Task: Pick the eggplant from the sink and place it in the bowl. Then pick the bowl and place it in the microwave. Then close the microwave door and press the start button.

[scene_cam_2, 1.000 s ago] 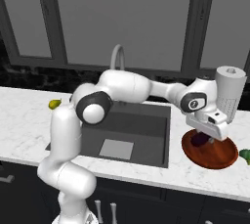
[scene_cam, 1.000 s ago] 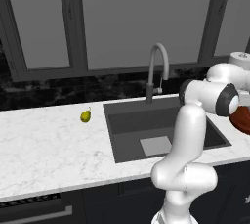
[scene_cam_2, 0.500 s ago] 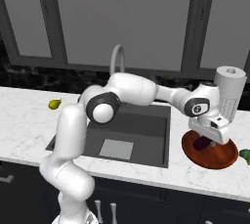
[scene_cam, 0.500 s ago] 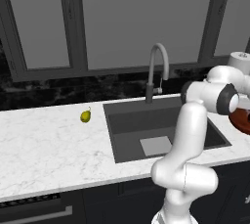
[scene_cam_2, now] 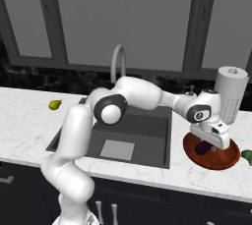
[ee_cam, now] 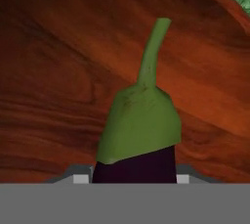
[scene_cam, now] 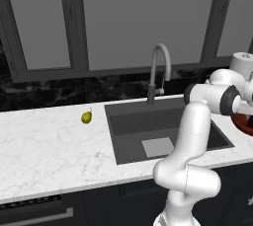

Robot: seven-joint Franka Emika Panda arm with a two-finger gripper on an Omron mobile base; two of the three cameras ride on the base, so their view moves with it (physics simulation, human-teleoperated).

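My gripper (scene_cam_2: 212, 139) hangs low over the reddish-brown bowl (scene_cam_2: 222, 160) on the counter right of the sink (scene_cam_2: 147, 123). It is shut on the eggplant (scene_cam_2: 203, 147), whose dark purple body shows just under the hand, inside the bowl's rim. In the hand view the eggplant (ee_cam: 139, 130) fills the middle, its green cap and stem pointing away, with the bowl's wooden inside (ee_cam: 58, 71) close behind it. My gripper (ee_cam: 134, 179) clasps the purple body at both sides. Whether the eggplant touches the bowl I cannot tell. The left base view shows a sliver of the bowl (scene_cam: 245, 124) behind the arm.
A yellow-green pear (scene_cam: 87, 117) lies on the counter left of the sink (scene_cam: 163, 131). A curved faucet (scene_cam: 159, 69) rises behind the basin. A paper towel roll (scene_cam_2: 231, 96) stands just behind the bowl, and a green vegetable (scene_cam_2: 247, 156) lies at its right.
The hand has sunk a little toward the bowl, still holding the eggplant. The elbow has shifted slightly.
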